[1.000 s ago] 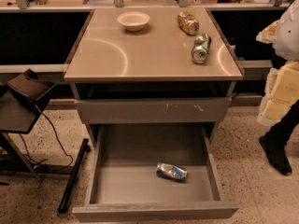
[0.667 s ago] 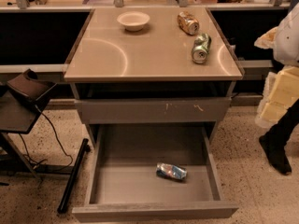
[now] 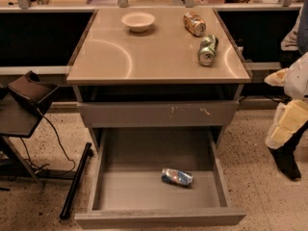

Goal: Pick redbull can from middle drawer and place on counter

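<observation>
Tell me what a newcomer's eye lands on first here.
The open middle drawer at the bottom, with the redbull can lying on its side alone on its floor. Above, the counter carries a bowl, an orange-brown can and a green can. The gripper hangs at the right edge, beside the cabinet.

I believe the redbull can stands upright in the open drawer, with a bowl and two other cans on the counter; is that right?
No: the camera view shows the redbull can lying on its side in the open drawer, not upright. The bowl, orange can and green can are on the counter. The gripper is right of the drawer.
</observation>
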Controlling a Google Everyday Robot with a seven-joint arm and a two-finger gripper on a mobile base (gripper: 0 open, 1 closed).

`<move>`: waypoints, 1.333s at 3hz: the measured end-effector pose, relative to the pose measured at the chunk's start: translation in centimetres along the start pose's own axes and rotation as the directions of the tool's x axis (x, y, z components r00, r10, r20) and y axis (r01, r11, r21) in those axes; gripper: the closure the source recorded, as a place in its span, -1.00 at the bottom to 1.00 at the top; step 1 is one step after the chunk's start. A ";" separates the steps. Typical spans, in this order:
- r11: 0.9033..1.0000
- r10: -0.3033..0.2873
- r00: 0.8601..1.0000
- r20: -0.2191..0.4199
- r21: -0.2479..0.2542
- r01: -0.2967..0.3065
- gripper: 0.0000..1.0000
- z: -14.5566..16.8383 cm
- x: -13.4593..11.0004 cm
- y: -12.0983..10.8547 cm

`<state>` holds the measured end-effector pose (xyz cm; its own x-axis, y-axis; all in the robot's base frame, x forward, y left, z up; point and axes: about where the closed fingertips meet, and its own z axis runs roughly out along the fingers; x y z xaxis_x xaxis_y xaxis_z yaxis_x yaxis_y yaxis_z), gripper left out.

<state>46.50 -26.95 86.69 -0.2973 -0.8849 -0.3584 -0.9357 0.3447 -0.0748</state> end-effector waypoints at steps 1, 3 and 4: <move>0.999 0.011 0.999 -0.042 -0.049 -0.013 -1.00 2.8 1.7 -0.7; 0.997 0.004 0.999 -0.038 -0.075 -0.007 -1.00 4.0 1.7 -0.3; 0.980 0.054 0.997 0.048 -0.193 -0.044 -1.00 11.3 2.6 1.7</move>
<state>46.27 -25.10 75.15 -0.3382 -0.8491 -0.4058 -0.9407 0.3165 0.1218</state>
